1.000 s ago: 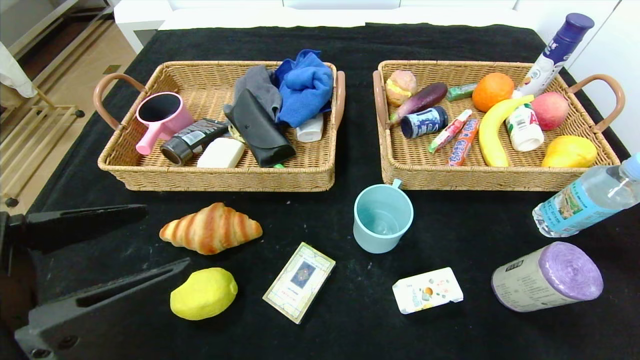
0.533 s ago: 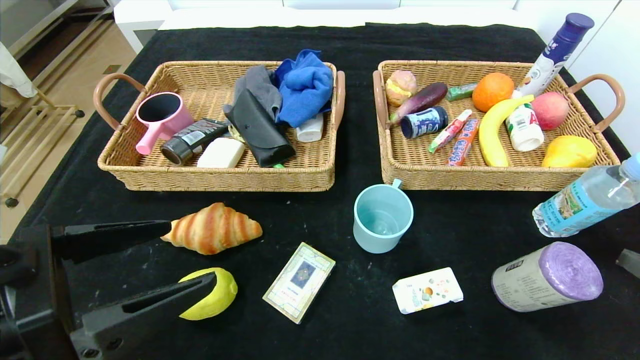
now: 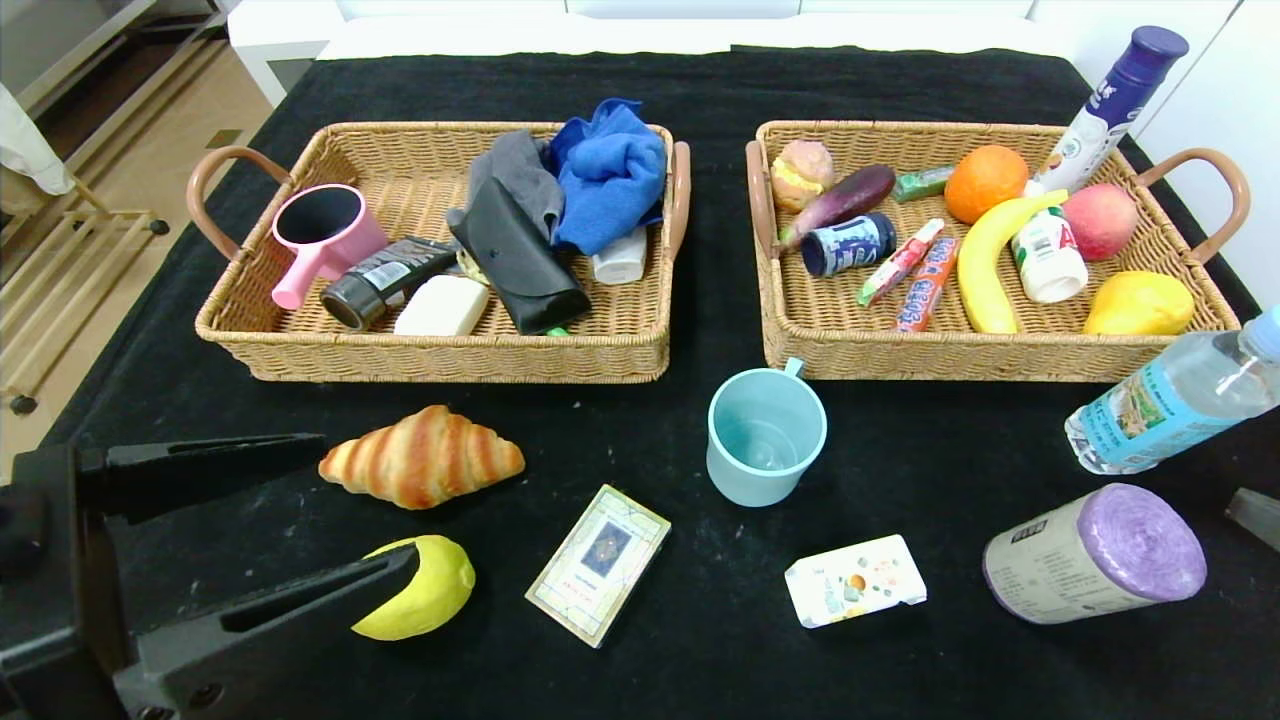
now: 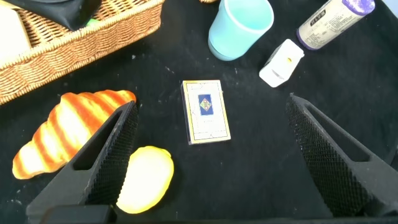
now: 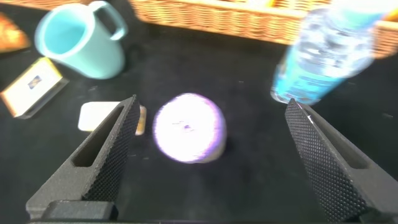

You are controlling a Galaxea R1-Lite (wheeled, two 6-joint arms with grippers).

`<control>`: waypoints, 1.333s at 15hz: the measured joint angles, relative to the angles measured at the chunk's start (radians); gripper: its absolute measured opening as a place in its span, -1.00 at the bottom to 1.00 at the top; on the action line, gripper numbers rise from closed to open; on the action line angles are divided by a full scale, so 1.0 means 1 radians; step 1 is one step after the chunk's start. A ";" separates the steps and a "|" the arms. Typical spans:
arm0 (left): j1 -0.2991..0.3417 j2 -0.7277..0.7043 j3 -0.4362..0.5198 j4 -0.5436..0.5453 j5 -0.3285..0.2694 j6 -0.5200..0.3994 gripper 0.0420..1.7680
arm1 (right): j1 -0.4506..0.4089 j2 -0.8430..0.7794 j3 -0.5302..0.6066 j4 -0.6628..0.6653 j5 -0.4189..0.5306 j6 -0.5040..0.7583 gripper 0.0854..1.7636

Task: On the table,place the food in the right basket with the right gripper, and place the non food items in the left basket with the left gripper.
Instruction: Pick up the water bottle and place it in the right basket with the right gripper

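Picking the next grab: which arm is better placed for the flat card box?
Left. The left gripper, open, is above the table's near left, with the card box lying between its fingers in its wrist view. The right gripper is to the right of the purple roll.

The left gripper [image 3: 370,510], fingers spread wide, now sits further out over the table [image 3: 660,440] than a second ago, when its tips stopped well short of the croissant [image 3: 422,456]. Compared with half a second ago it has drawn back slightly: the upper finger tip now ends just short of the croissant instead of overlapping it. The lower finger covers part of the lemon [image 3: 425,590], which was fully visible a second ago. A tip of the right gripper [image 3: 1256,515] has entered beside the purple roll [image 3: 1095,553].
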 joint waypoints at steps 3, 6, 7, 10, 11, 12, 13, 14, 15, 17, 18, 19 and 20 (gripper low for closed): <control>-0.001 -0.001 0.000 0.002 0.000 0.000 0.94 | -0.006 0.017 -0.002 0.031 -0.109 0.015 0.94; -0.001 -0.002 0.002 0.002 0.000 0.002 0.94 | -0.011 0.071 -0.004 0.006 -0.201 0.077 0.94; -0.002 -0.004 0.003 0.004 -0.001 0.010 0.94 | -0.011 0.089 -0.004 -0.027 -0.201 0.107 0.94; -0.002 -0.007 0.006 0.000 0.000 0.016 0.94 | -0.027 0.125 -0.006 -0.045 -0.201 0.134 0.94; -0.002 -0.010 0.006 0.002 0.000 0.016 0.94 | -0.030 0.131 -0.007 -0.045 -0.199 0.135 0.94; -0.002 -0.011 0.007 0.004 -0.001 0.016 0.94 | -0.032 0.136 -0.008 -0.045 -0.198 0.135 0.94; -0.002 -0.012 0.007 0.004 0.000 0.016 0.94 | -0.036 0.139 -0.009 -0.047 -0.190 0.135 0.94; -0.003 -0.013 0.007 0.004 -0.001 0.016 0.94 | -0.044 0.142 -0.009 -0.054 -0.167 0.135 0.94; -0.003 -0.013 0.008 0.004 -0.001 0.017 0.94 | -0.056 0.144 -0.009 -0.062 -0.135 0.135 0.94; -0.003 -0.012 0.008 0.004 -0.001 0.018 0.94 | -0.112 0.150 -0.010 -0.067 -0.088 0.133 0.94; -0.003 -0.012 0.009 0.004 0.000 0.018 0.94 | -0.144 0.157 -0.011 -0.068 -0.063 0.132 0.94; -0.003 -0.012 0.010 0.004 0.000 0.018 0.94 | -0.179 0.165 -0.013 -0.071 -0.046 0.130 0.94; -0.003 -0.011 0.011 0.004 0.000 0.018 0.94 | -0.204 0.174 -0.014 -0.076 -0.036 0.128 0.94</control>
